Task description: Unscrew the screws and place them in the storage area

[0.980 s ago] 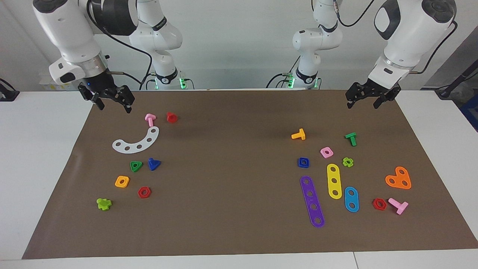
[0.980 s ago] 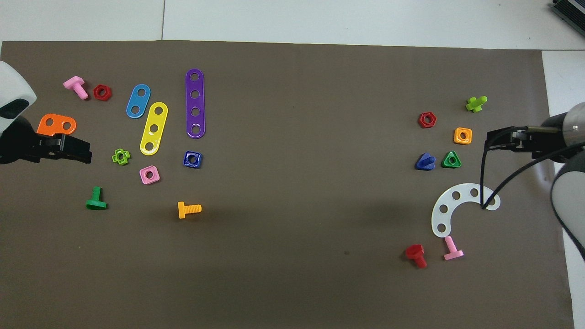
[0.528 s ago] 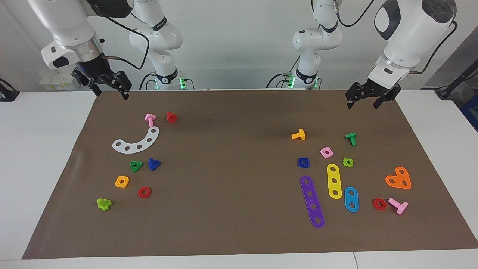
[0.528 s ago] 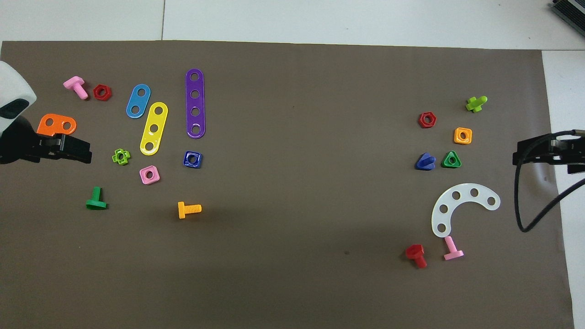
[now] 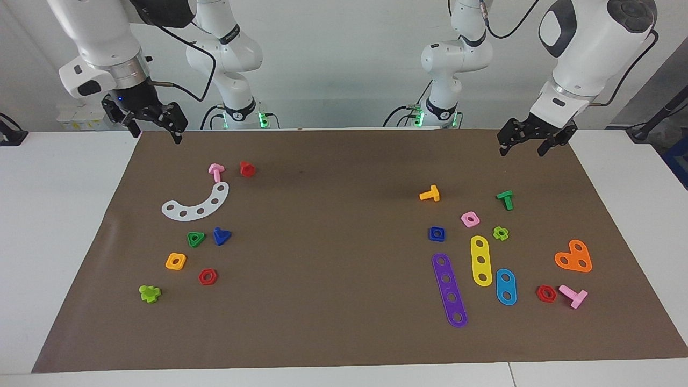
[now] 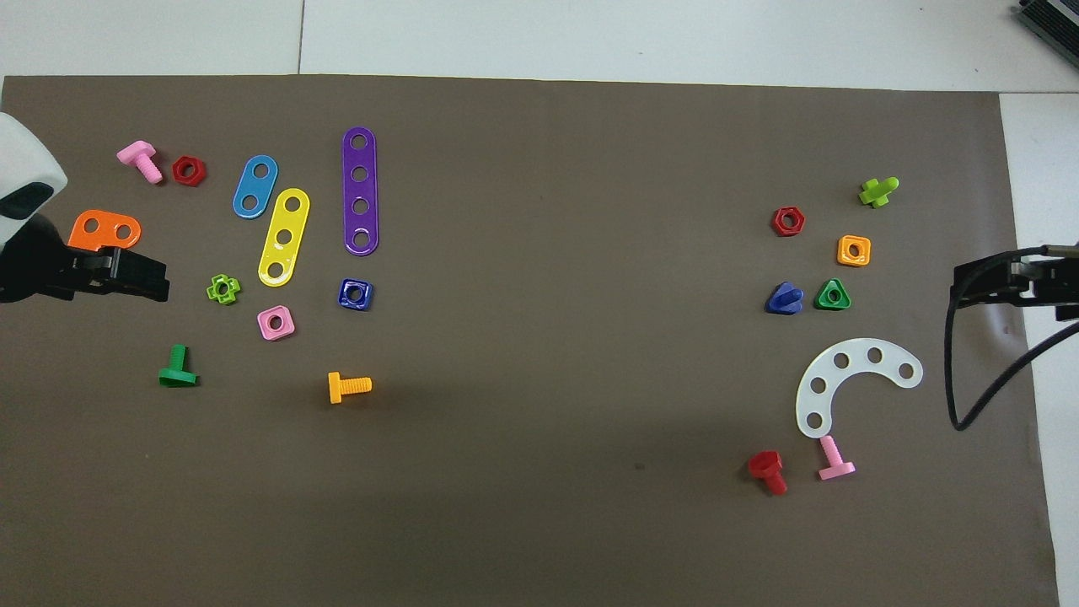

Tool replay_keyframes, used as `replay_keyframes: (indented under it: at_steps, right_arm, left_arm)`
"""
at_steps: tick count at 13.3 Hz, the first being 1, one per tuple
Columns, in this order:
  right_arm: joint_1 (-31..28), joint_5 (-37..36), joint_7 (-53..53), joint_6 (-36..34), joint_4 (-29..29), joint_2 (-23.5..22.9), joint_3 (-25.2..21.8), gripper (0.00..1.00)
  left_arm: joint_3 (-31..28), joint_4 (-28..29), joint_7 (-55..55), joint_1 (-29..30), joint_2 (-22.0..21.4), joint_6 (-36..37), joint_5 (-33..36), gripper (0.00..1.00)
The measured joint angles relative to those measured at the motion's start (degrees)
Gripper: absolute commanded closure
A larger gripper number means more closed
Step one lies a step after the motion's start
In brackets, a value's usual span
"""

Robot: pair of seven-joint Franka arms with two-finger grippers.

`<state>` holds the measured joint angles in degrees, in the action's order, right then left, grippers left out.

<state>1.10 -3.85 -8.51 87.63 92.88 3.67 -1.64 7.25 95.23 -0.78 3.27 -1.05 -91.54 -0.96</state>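
Hanging over the mat's (image 5: 344,161) robot-side corners, our right gripper (image 5: 153,121) and left gripper (image 5: 529,141) both spread their fingers empty, while the blue bolt (image 5: 221,235) (beside a green nut (image 5: 195,238)) and blue square nut (image 5: 436,234) lie well apart.

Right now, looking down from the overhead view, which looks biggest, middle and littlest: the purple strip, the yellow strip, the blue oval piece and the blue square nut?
Largest to smallest:
1. purple strip, four holes
2. yellow strip, three holes
3. blue oval piece, two holes
4. blue square nut, one hole
They lie flat and close together, so nearness hardly matters.
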Motion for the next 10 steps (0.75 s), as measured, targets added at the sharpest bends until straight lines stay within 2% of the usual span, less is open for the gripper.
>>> replay_keyframes:
  at_steps: [3,10]
  right_arm:
    - [-0.01,2.37,0.0,-0.05,-0.55,0.04,-0.25,0.0]
    - [-0.01,2.43,3.75,-0.71,-0.48,0.04,-0.32,0.0]
  left_arm:
    - [0.0,0.0,0.0,0.0,0.0,0.0,0.0,0.0]
    - [0.0,0.0,0.0,0.0,0.0,0.0,0.0,0.0]
